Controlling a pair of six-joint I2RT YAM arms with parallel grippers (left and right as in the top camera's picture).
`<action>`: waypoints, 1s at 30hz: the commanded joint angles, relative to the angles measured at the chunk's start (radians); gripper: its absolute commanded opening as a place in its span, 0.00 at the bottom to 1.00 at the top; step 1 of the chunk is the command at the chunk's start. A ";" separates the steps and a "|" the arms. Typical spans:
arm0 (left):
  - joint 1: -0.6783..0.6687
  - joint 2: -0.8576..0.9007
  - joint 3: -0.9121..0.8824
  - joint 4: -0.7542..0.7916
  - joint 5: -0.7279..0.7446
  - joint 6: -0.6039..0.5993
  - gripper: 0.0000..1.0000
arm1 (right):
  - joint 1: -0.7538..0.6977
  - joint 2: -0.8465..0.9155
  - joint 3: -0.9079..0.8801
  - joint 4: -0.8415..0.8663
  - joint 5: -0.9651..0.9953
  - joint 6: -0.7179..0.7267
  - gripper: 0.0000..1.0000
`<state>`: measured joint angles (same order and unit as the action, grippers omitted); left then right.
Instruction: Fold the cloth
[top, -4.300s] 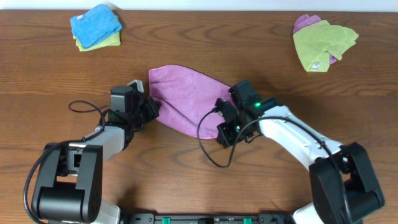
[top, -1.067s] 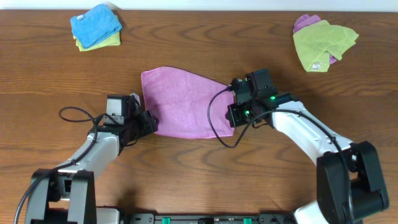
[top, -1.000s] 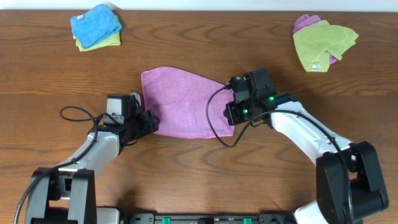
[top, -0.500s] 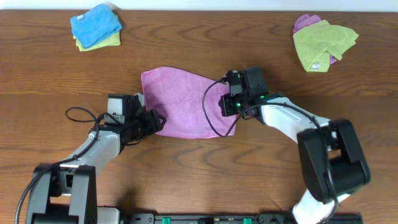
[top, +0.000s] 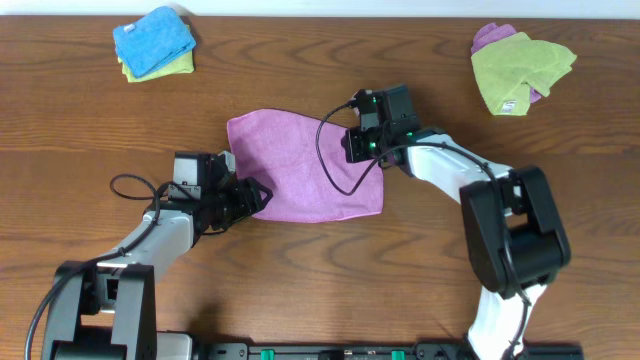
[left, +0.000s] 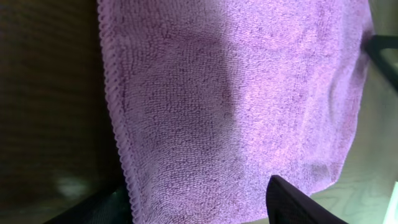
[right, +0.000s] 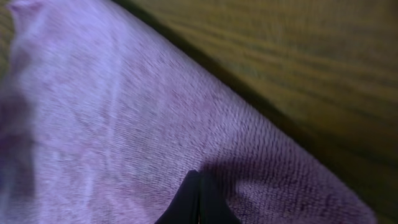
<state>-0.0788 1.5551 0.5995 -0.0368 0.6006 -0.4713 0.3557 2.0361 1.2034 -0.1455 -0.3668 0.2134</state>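
The purple cloth (top: 300, 165) lies flat in the middle of the wooden table. My left gripper (top: 255, 197) sits low at the cloth's lower left corner. In the left wrist view its jaws stand wide open (left: 198, 186), with the cloth (left: 236, 93) and its scalloped left hem spread between the two fingertips. My right gripper (top: 352, 148) rests on the cloth's upper right edge. In the right wrist view its fingers are pressed together (right: 196, 177) on top of the cloth (right: 124, 112), with no fabric seen pinched between them.
A blue cloth (top: 153, 40) lies on a lime-green one at the back left. At the back right a lime-green cloth (top: 520, 65) covers a purple one. A black cable (top: 335, 170) from the right arm loops over the cloth. Bare wood (top: 300, 280) fills the front.
My shut right gripper has slid up over the cloth, from its lower right corner to its upper right edge. The left gripper has edged toward the front at the cloth's corner.
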 joint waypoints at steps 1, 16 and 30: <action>0.002 0.014 -0.011 -0.002 0.041 -0.005 0.68 | 0.006 0.030 0.018 -0.005 -0.007 0.019 0.02; 0.000 0.014 -0.011 0.019 0.199 -0.040 0.66 | 0.006 0.031 0.018 0.000 0.084 0.019 0.02; 0.000 0.014 -0.010 0.183 0.419 -0.336 0.66 | 0.005 0.031 0.018 -0.004 0.090 0.034 0.02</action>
<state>-0.0788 1.5562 0.5945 0.1310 0.9291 -0.7139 0.3561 2.0602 1.2098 -0.1444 -0.2993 0.2310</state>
